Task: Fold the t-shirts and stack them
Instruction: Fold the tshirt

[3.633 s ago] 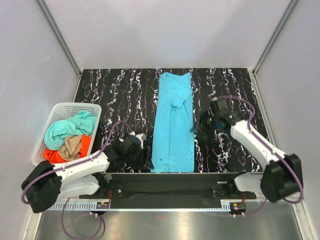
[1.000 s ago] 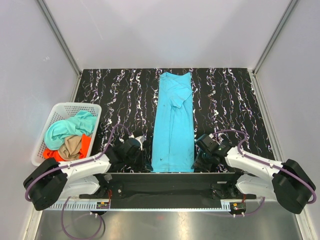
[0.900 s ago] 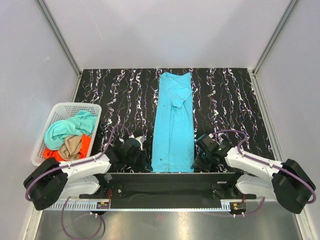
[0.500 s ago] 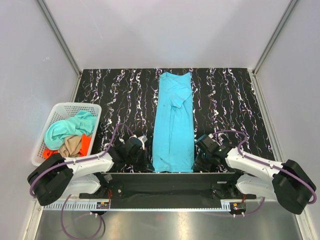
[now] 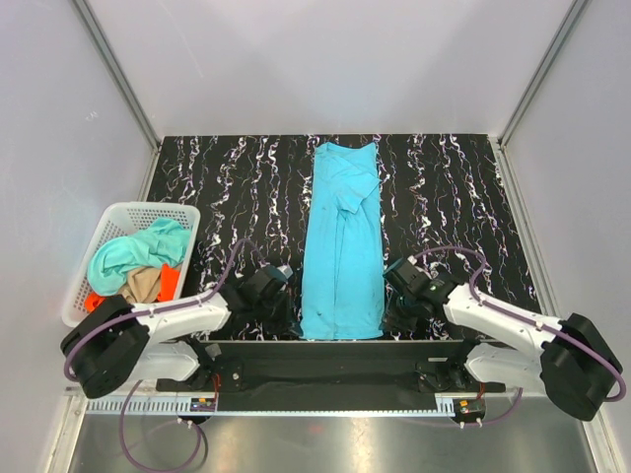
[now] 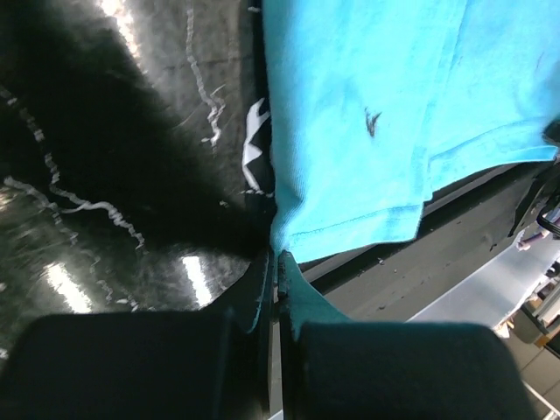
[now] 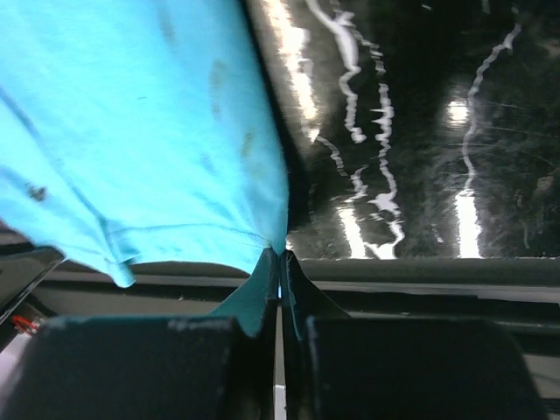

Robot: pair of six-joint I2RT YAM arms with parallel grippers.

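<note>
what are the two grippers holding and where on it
Both hold the cyan t-shirt by its near hem: left gripper pinches the left corner, right gripper the right corner.

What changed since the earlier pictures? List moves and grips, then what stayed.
The right arm swung from beside the middle of the cyan t-shirt back to its near right corner; the left arm edged toward the near left corner. Both pairs of jaws closed, each pinching a hem corner. The shirt still lies in one long strip; the basket of shirts is unchanged.
</note>
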